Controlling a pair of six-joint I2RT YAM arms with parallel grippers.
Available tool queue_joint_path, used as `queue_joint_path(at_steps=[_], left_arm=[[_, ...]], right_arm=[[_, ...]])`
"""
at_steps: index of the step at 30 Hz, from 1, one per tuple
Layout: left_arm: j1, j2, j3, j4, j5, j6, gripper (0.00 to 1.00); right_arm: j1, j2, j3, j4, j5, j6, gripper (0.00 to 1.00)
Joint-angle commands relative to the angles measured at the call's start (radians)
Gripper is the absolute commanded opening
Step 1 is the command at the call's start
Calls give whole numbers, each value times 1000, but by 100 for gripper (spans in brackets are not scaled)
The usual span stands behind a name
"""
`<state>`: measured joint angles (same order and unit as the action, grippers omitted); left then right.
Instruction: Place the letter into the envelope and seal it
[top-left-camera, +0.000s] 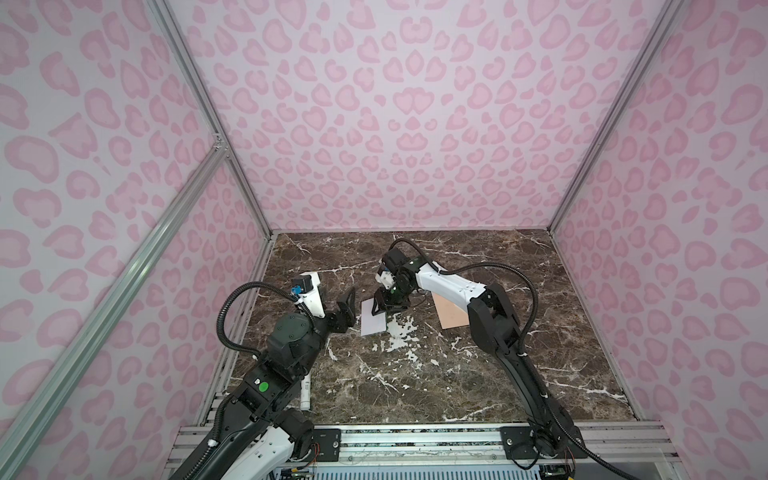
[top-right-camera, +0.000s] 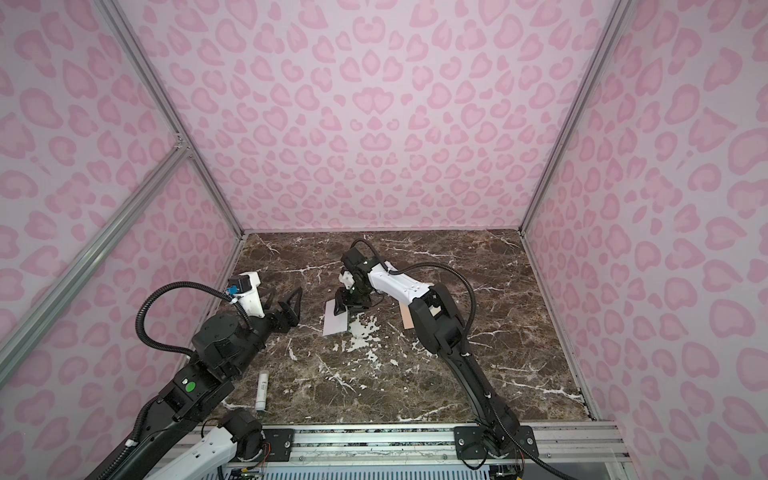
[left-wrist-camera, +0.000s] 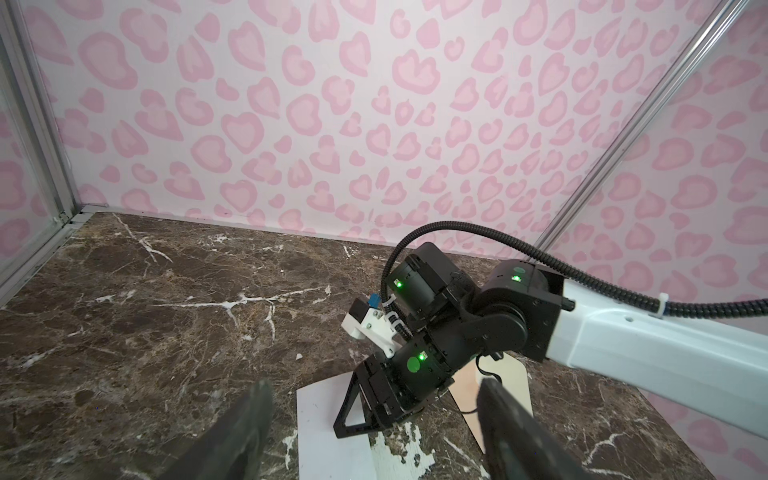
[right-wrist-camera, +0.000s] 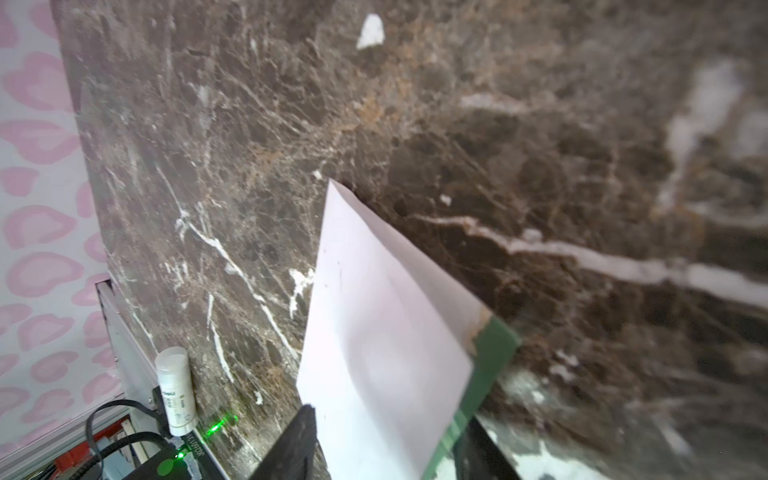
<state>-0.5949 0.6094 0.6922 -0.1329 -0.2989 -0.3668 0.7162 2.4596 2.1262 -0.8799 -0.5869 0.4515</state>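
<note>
The letter (top-left-camera: 372, 319) is a whitish card with a green edge, lying on the marble left of centre in both top views (top-right-camera: 334, 322). My right gripper (top-left-camera: 385, 308) is right over its far right corner. In the right wrist view its jaws (right-wrist-camera: 390, 415) stand apart, with the letter (right-wrist-camera: 374, 332) between them and not pinched. The peach envelope (top-left-camera: 451, 312) lies to the right, partly hidden under my right arm. My left gripper (top-left-camera: 348, 303) hovers open just left of the letter; the left wrist view shows its dark fingers (left-wrist-camera: 257, 407) spread wide and empty.
A white glue stick (top-right-camera: 262, 390) lies near the front left edge beside my left arm's base. Pink patterned walls enclose the brown marble table (top-left-camera: 478, 374) on three sides. An aluminium rail (top-left-camera: 415, 440) runs along the front.
</note>
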Motion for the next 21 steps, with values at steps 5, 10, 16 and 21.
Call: queue_joint_path(at_steps=[5,10,16,21], left_arm=[[1,-6,14,-20,-5,2,79],[2,-10,34,-70,-18,-33,79],[1,5,36,-112,0,-90,78],[1,74,26,-124,52,-160,70]], right_arm=[[2,-77,-4,-86,134,-38,79],[-7,-187,-74,-86,216,-52,81],[-47,-403,-323,27,292,-48,79],[-126,-582,-568,144,354,-73,75]])
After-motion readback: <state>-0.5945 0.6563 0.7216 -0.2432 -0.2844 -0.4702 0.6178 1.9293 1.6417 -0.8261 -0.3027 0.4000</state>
